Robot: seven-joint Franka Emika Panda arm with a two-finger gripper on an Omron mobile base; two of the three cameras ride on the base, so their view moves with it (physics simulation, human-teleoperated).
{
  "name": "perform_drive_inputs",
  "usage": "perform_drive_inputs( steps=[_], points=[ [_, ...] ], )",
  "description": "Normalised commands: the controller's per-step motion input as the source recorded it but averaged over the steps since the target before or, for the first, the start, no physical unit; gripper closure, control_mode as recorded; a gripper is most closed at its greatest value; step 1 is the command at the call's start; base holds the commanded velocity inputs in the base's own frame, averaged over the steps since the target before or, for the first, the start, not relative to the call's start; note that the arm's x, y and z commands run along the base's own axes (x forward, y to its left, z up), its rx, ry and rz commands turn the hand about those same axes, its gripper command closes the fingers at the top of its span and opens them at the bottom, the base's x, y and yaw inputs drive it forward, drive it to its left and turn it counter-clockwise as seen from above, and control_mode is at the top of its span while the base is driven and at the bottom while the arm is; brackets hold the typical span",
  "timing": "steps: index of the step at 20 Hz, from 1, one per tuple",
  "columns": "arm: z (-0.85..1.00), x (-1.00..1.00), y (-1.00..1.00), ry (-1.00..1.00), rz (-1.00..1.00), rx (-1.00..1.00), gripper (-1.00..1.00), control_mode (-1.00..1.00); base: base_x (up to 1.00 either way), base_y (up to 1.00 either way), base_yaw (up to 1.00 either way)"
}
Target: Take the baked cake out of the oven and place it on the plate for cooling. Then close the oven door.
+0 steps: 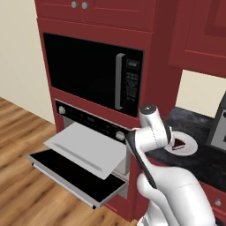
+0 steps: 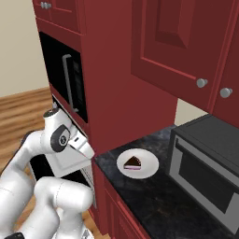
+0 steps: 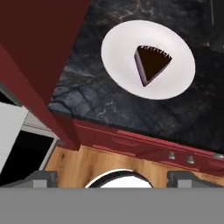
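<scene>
- The baked cake (image 3: 151, 63) already lies on the plate (image 3: 118, 65), a little toward the counter's front edge, so my judgement is that the step in hand is closing the oven door (image 1: 70, 174).
- The plate sits on the dark stone counter (image 3: 100, 105), near its left end and beside the red cabinet column that houses the oven (image 1: 95, 145).
- My gripper (image 3: 112, 176) stands wide and carries nothing; its two fingertips (image 3: 43, 177) hang apart over the floor in front of the counter.
- The oven door hangs fully down, level, with a pale tray (image 1: 86, 150) slid out above it.
- To do this well, I would push that tray back in first if it overhangs the door, or the door may jam against it.
- Then I would come in under the door's outer edge, at the middle of its width, and lift evenly so the panel swings without twisting.
- I should swing away from the plate so I do not knock it.
- The black microwave (image 1: 92, 73) has a keypad, and the oven's control strip carries pale marks, but no writing is legible.
</scene>
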Motion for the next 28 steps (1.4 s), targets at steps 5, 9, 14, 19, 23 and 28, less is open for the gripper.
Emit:
perform_drive_inputs(
  steps=[5,9,14,19,23,28],
  points=[
    [0.00,0.00,0.64,0.11,0.16,0.00,-1.00,-1.00,0.00,0.00,0.00],
    [0.00,0.00,0.65,0.07,0.20,0.00,-1.00,-1.00,0.00,0.00,0.00],
    [-0.01,0.00,0.69,0.09,0.17,0.00,-1.00,-1.00,0.00,0.00,0.00],
    [-0.09,0.01,0.56,0.01,0.00,0.01,-1.00,-1.00,0.00,0.00,0.00],
    [-0.09,0.01,0.53,0.00,0.04,0.03,-1.00,-1.00,0.00,0.00,0.00],
    [-0.08,0.00,0.47,-0.01,0.12,0.09,-1.00,-1.00,0.00,0.00,0.00]
  ],
)
